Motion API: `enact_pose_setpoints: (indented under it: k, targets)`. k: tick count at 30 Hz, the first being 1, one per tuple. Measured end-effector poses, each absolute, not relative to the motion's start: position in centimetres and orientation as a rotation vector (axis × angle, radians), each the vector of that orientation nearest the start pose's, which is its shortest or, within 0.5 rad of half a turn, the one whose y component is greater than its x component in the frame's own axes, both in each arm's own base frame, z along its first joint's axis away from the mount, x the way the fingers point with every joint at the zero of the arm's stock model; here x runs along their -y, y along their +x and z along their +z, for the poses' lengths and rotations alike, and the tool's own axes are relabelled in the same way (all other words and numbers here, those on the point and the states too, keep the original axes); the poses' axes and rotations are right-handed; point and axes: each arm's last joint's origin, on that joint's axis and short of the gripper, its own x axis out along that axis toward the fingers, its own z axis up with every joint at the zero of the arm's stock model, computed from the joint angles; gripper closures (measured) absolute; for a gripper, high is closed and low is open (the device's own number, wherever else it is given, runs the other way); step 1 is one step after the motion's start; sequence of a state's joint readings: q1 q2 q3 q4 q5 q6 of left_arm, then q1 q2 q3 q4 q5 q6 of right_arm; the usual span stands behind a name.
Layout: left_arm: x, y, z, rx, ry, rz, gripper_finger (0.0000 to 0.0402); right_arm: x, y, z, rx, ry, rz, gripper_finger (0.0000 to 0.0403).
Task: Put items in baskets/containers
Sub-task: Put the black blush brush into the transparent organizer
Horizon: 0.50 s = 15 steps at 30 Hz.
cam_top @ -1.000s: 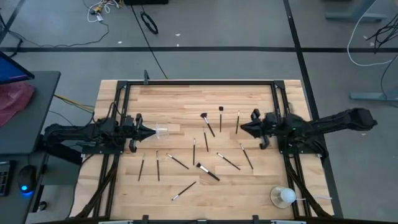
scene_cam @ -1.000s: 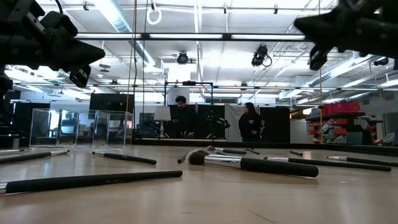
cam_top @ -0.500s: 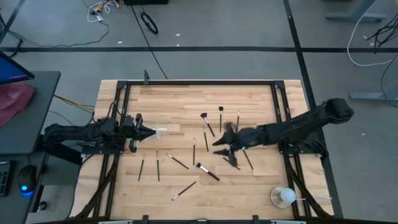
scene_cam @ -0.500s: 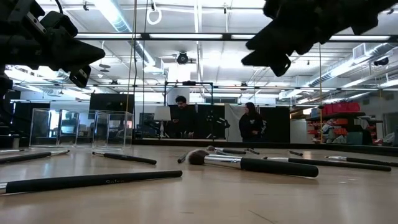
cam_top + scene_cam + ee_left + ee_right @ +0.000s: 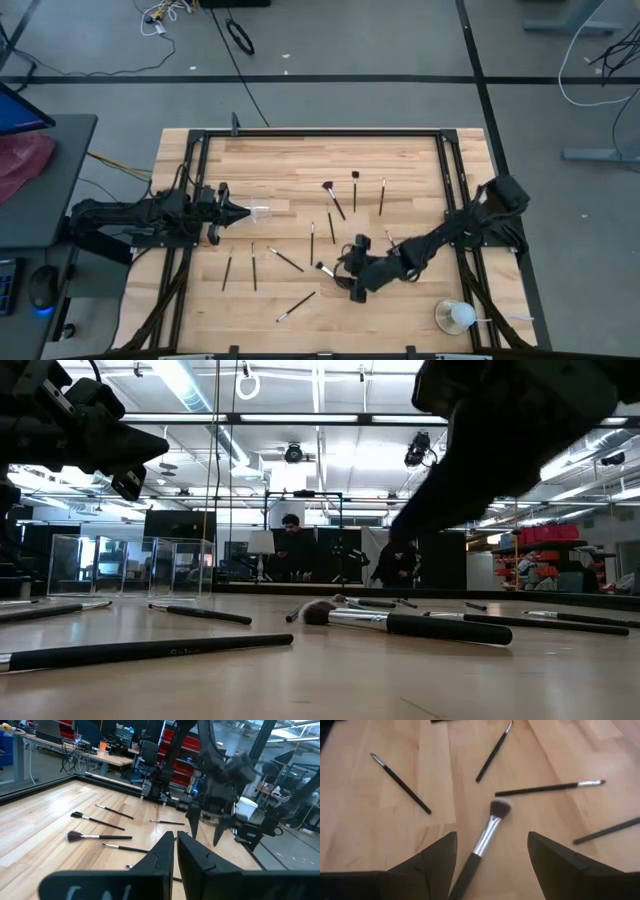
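Right gripper now over central brush.

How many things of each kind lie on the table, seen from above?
Makeup brushes: 11 showing; the right arm may hide more
Clear cup: 1
White ball on a stick: 1
Total: 13 showing

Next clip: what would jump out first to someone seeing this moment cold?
The right pincer, open, reaches low over the table's middle, straddling a thick silver-ferruled brush. Slim dark brushes lie scattered across the wooden table. At the left edge the left pincer is shut, its tip beside a small clear cup.
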<state>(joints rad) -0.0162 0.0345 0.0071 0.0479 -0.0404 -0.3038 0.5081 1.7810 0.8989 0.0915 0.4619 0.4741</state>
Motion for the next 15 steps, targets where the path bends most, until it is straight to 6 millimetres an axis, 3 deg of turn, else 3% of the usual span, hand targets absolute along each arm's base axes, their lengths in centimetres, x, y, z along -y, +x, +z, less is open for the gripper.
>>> enact_pose_setpoints:
  k: [8, 15]
  targets:
    - [0.0, 9.9, 16.8, 0.024, -0.304, 0.021, 0.0376, -17.1, 31.1, 10.8, -0.679, 0.093, -0.145, 0.0162]
    - [0.0, 9.9, 16.8, 0.024, -0.304, 0.021, 0.0376, -17.7, 31.1, 8.0, -0.698, 0.095, -0.185, 0.02]
